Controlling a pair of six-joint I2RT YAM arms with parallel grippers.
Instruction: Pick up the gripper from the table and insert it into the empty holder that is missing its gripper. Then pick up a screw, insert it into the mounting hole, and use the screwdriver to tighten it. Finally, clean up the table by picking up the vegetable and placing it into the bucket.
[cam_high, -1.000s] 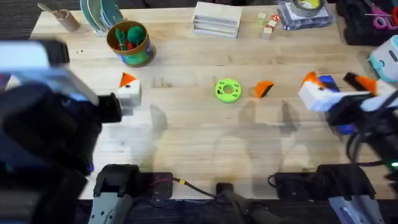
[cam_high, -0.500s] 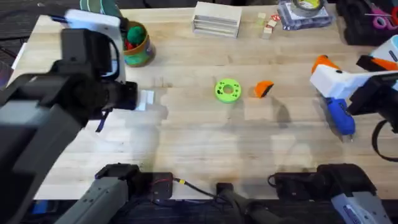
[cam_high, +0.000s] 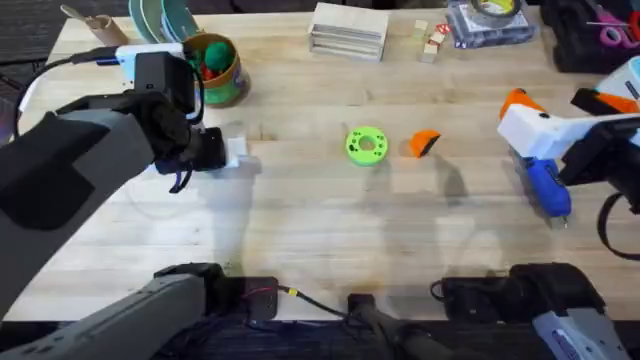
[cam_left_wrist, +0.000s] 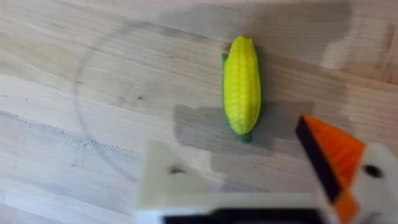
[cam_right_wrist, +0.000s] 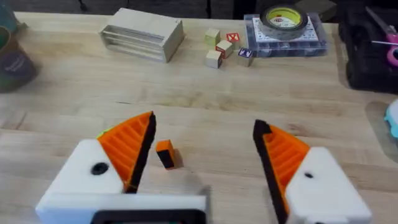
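While the left gripper hangs spread wide over the vegetable, one finger bare white, the other orange-padded, the right gripper stands just as wide and empty near the screwdriver. The gripper lies beside the green disc, mid-table. Judgement: approach that fin from above, close squarely across its flats so it can't twist before seating.

You get even, bright light from above, laying soft overlapping shadows on the worktop. Your left arm looms dark and slightly blurred in the overhead view. The left wrist view is soft, the near jaws out of focus, and the corn throws a grey shadow.
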